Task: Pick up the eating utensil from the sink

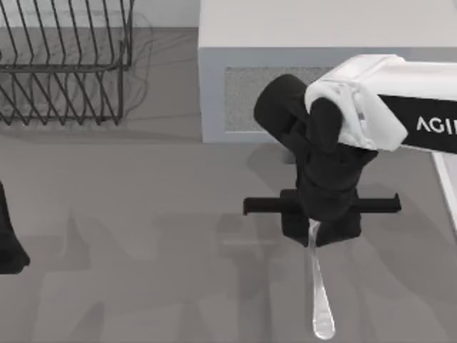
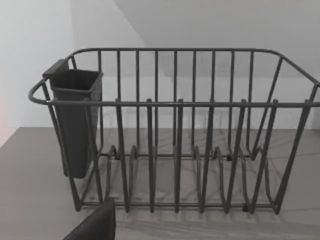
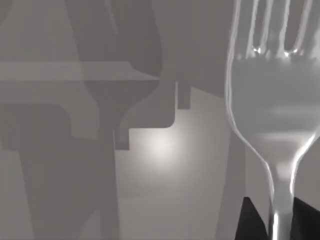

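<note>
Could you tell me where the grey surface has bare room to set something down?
Bare: the wide stretch between the dark wire dish rack and the slim silver metal fork. Crowded: around the right hand before the white box.

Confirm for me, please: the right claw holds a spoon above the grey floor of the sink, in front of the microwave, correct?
Not quite: it is a fork, not a spoon. The right wrist view shows its tines plainly. The rest stands: the right claw holds it by the handle in front of the microwave, as the top view shows.
</note>
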`<state>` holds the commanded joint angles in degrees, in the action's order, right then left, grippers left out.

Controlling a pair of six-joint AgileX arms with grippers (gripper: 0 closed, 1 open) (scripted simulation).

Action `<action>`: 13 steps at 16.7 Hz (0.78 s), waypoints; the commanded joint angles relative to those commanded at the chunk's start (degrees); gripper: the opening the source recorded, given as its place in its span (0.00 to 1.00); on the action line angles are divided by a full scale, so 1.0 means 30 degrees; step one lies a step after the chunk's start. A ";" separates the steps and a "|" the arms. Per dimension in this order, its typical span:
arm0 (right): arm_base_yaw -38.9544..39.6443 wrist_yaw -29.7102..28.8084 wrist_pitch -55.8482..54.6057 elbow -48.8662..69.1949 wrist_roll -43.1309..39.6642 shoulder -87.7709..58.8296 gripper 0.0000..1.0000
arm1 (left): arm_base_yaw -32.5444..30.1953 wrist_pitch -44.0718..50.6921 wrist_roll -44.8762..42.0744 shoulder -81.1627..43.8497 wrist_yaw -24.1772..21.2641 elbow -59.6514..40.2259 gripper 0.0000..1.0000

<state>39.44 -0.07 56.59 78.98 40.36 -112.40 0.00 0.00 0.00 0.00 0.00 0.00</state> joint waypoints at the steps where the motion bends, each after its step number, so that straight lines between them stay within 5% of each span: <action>1: 0.0000 0.0000 0.0000 0.0000 0.0000 0.0000 0.08 | 0.0000 0.0000 0.0000 0.0000 0.0000 0.0000 1.00; 13: 0.0000 0.0000 0.0000 0.0000 0.0000 0.0000 0.98 | 0.0000 0.0000 0.0000 0.0000 0.0000 0.0000 1.00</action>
<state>39.44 -0.07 56.59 78.98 40.36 -112.40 0.00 0.00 0.00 0.00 0.00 0.00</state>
